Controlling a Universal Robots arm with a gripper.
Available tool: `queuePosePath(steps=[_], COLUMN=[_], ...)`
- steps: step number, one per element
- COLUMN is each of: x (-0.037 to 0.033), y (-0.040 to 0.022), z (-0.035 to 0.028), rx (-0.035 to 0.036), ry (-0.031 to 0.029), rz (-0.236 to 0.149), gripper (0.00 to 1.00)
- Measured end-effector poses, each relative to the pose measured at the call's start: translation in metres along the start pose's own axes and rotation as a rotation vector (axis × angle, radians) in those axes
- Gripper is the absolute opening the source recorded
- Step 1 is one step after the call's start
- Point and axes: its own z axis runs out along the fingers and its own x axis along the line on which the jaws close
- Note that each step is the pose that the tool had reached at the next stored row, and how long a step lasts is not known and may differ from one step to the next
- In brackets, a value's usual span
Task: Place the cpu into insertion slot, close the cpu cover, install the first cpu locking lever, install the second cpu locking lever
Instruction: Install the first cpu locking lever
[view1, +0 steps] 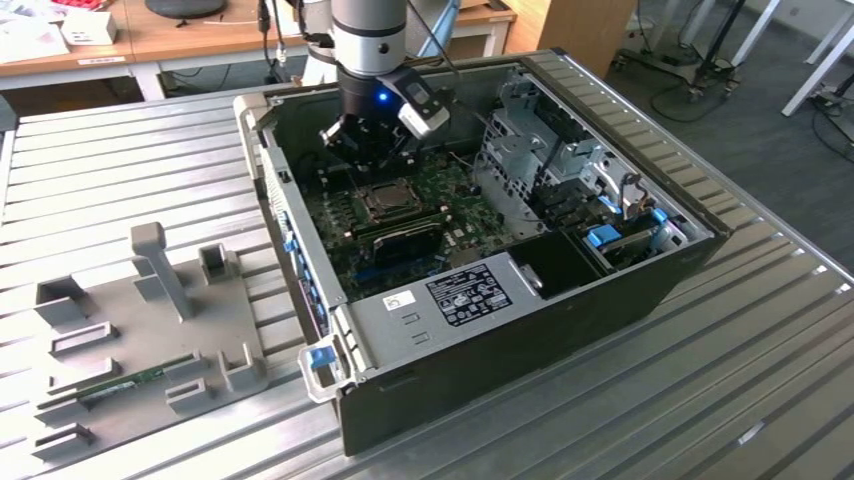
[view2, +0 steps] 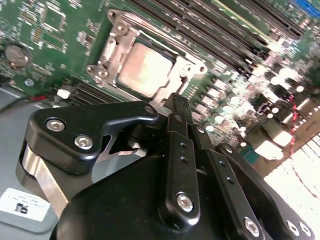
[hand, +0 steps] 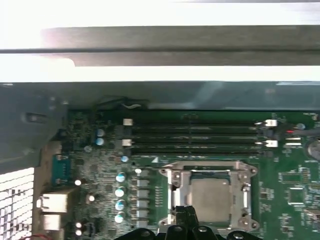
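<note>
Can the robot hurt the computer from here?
Maybe, in two ways. The shut gripper's tips sit right at the edge of the cover that frames the cpu; a slip might scratch the green board and its tiny parts. And in the exterior view the arm reaches deep inside the case, close to the metal cage, so a wide swing could bump it.

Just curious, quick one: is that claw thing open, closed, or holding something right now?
Gripper: closed and holding nothing, hanging close beside the cpu.
</note>
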Motion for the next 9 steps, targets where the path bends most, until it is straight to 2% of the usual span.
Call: queuePosePath(steps=[9], x=[0.0187], y=[-0.0001], z=[-0.0008], rx=[-0.0002], ry=[-0.0081], rz=[-0.001], gripper=[0.10])
